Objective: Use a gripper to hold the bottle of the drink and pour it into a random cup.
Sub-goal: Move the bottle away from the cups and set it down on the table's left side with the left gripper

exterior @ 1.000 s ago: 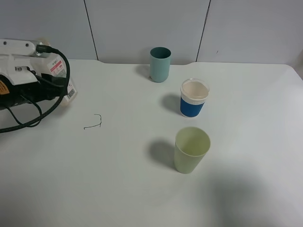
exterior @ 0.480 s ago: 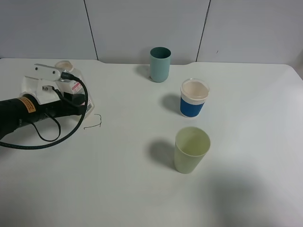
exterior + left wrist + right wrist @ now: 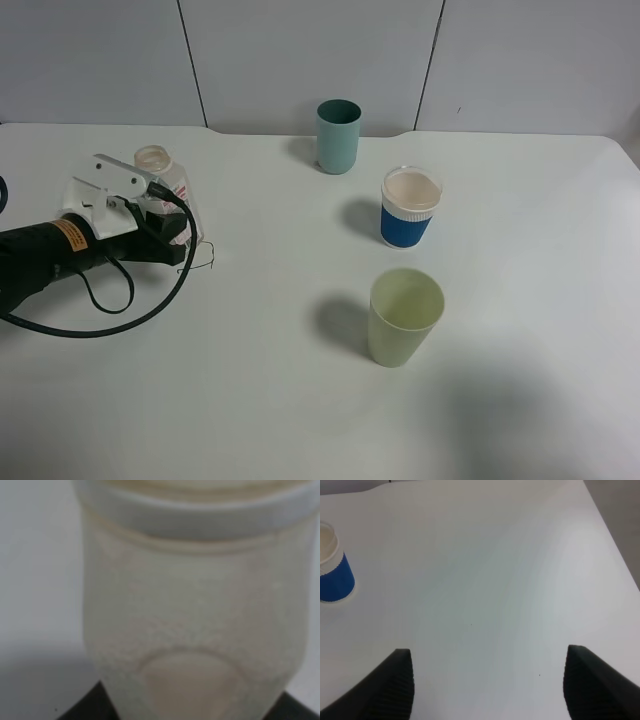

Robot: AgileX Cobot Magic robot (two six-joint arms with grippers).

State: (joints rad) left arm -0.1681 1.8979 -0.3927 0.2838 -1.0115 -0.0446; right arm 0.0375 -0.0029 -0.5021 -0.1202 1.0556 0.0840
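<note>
**Exterior high: left hand clamped on the bottle at nine o'clock**

Exterior high camera gives me the whole table [image 3: 300, 400], white and matte. At about nine o'clock my left hand [image 3: 165, 215] reaches in from the edge, black body, white blocky mount, orange sticker, a black cable [image 3: 120, 320] looping beneath it. It is clenched around the bottle [image 3: 160, 175], which stands roughly upright with its wide open neck showing above the mount and its red-printed label just beside the fingers. I cannot make out the drink inside from this view.

At twelve o'clock stands the teal cup [image 3: 338, 136], upright, near the back edge of the table and well apart from the bottle. Toward one o'clock from the table's middle is a blue cup with a white rim [image 3: 408, 208], and just right of centre, nearer me, a pale yellow-green cup [image 3: 404, 316]. All three stand upright and apart from one another. A small dark squiggle [image 3: 200, 262] marks the table just beside the hand.

Left wrist camera is filled by the bottle [image 3: 195, 620] (pressed so close it is blurred), pale and cloudy, with dark finger tips at its base.

Right wrist camera shows my right hand [image 3: 490, 680] released, its two dark fingers [image 3: 395, 685] spread wide over bare table, the blue cup [image 3: 332, 572] off to one side.
</note>
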